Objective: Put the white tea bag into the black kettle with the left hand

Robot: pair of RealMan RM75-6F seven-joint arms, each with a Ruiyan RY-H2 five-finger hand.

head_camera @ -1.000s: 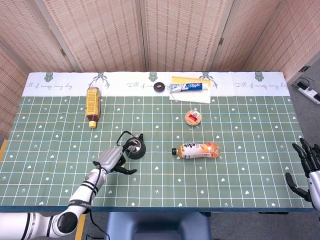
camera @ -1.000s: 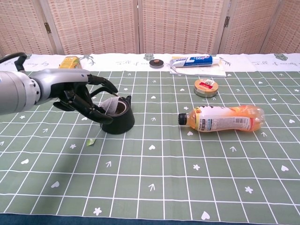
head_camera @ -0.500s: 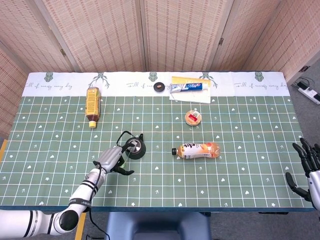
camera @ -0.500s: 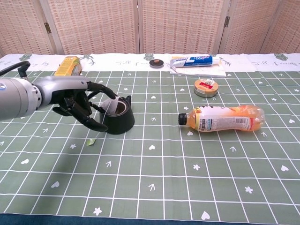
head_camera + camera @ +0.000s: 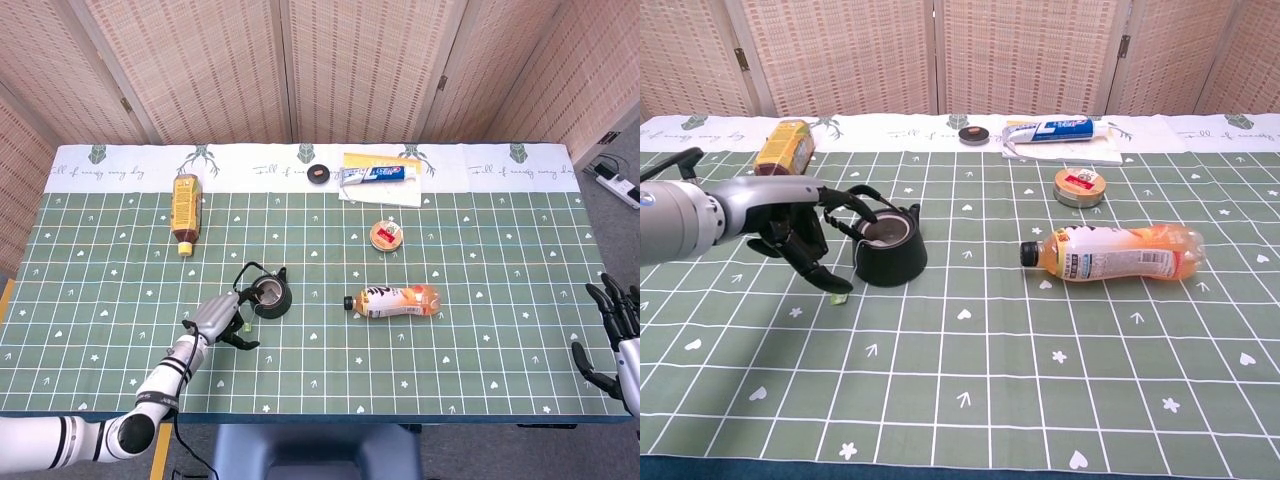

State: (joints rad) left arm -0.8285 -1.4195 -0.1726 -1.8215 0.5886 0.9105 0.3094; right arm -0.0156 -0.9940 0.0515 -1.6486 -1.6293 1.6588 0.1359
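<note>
Left hand [image 5: 790, 225] half closed beside black kettle [image 5: 890, 252], right hand [image 5: 612, 335] empty, fingers apart at table [image 5: 480, 330] edge

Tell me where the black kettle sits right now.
In the chest view the black kettle stands left of centre on the green cloth, just right of the left robot hand and well left of the lying orange bottle.
</note>
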